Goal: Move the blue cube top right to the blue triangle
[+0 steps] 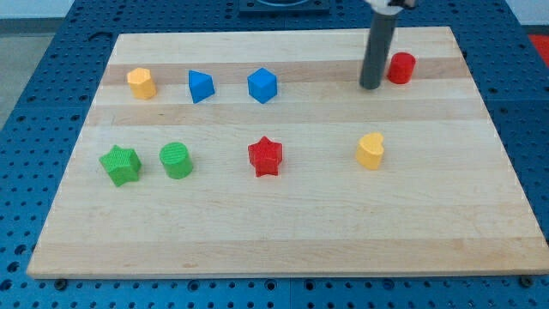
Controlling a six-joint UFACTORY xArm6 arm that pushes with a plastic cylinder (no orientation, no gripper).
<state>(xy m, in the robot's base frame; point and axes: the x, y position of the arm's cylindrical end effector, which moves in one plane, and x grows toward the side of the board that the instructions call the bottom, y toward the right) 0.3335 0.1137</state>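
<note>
The arm shows only its last stretch: 1 straight, round rod, dark grey to black with a dull matte finish and a faint lighter sheen down its length. Its tip (371, 87) is cut flat. At the rod's 12 o'clock end sits a pale, whitish-grey collar, mostly cropped away.

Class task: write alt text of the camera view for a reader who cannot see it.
My tip rests beside the red cylinder, far right of the blue cube and blue triangle on the wooden board. Other coloured blocks lie scattered around.
</note>
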